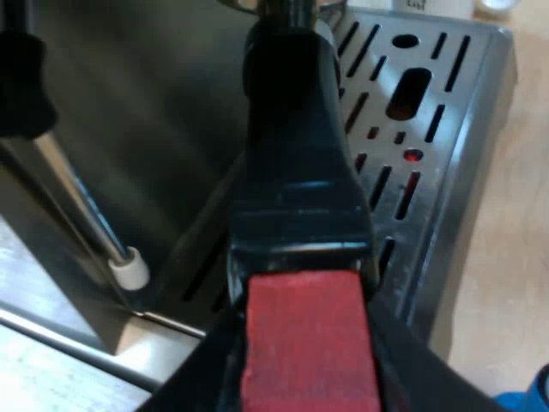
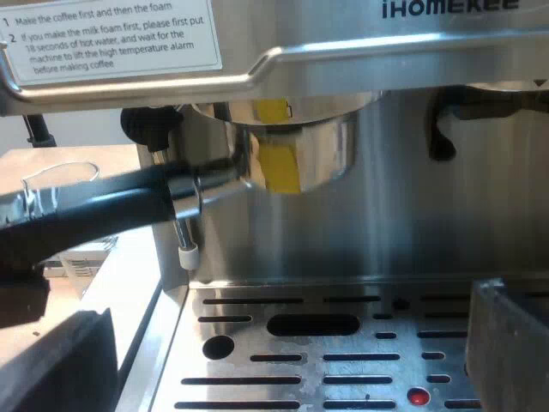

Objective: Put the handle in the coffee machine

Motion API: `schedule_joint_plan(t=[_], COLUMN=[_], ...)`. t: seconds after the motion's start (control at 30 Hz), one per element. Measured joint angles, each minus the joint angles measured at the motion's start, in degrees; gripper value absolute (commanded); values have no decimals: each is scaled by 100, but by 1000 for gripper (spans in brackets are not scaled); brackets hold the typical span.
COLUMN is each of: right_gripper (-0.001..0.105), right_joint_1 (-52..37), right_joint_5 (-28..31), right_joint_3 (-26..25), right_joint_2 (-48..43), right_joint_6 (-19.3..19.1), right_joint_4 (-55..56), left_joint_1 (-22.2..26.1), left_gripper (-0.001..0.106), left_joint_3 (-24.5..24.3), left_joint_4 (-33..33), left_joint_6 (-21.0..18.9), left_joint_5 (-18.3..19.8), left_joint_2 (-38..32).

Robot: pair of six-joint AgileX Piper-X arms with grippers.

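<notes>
Pale wooden tabletop [image 1: 510,257] is running along the edge of a stainless slotted drip tray [image 1: 433,137]. The tray is sitting at the foot of a brushed-steel espresso machine [image 2: 377,206] lettered iHOMEKEE, which is carrying a white instruction sticker [image 2: 111,39] on its front. Dial for these notes: laid flat on the tray, twelve at the machine's front wall, six at the tray's outer lip.

Metal holder [image 2: 296,146] with a dark handle [image 2: 103,206] ending in red: its round steel basket is sitting up against the underside of the brew head. Whether it is locked home, I cannot tell. The handle is reaching out from the basket toward about eight o'clock, above the tray and clear of it.

Left gripper [image 1: 304,382] is clamping the red end [image 1: 300,330] of the handle, with black fingers [image 1: 193,382] pressing on both flanks.

Right gripper [image 2: 296,343] is hovering in front of the tray at about six o'clock, facing the machine. Its two fingers are standing wide apart, gripping nothing.

Thin steel steam wand [image 2: 182,227] with a white tip is hanging at about nine o'clock from the basket, just beside the handle's metal neck, under a black knob [image 2: 150,124]. Black curved spout [image 2: 442,129] is hanging at about three o'clock, well apart. Small red dot [image 2: 418,396] is showing between the tray's slots. Something blue [image 1: 530,393] is lying on the tabletop near the tray's corner; cannot tell what it is
</notes>
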Motion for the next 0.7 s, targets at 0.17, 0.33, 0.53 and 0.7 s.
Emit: schedule_joint_plan(t=[0.17,0.33,0.53,0.7], right_gripper=[82,82,82,82], right_joint_1=[0,0,0,0], right_joint_5=[0,0,0,0], right_joint_3=[0,0,0,0], right_joint_2=[0,0,0,0], right_joint_6=[0,0,0,0], right_joint_4=[0,0,0,0], left_joint_1=[0,0,0,0], left_gripper=[0,0,0,0], left_joint_3=[0,0,0,0], left_joint_4=[-303,-291,-199,-187], left_joint_6=[-365,-429,-461,-461], left_joint_5=[-40,17,91,105], left_joint_2=[10,9,9,9])
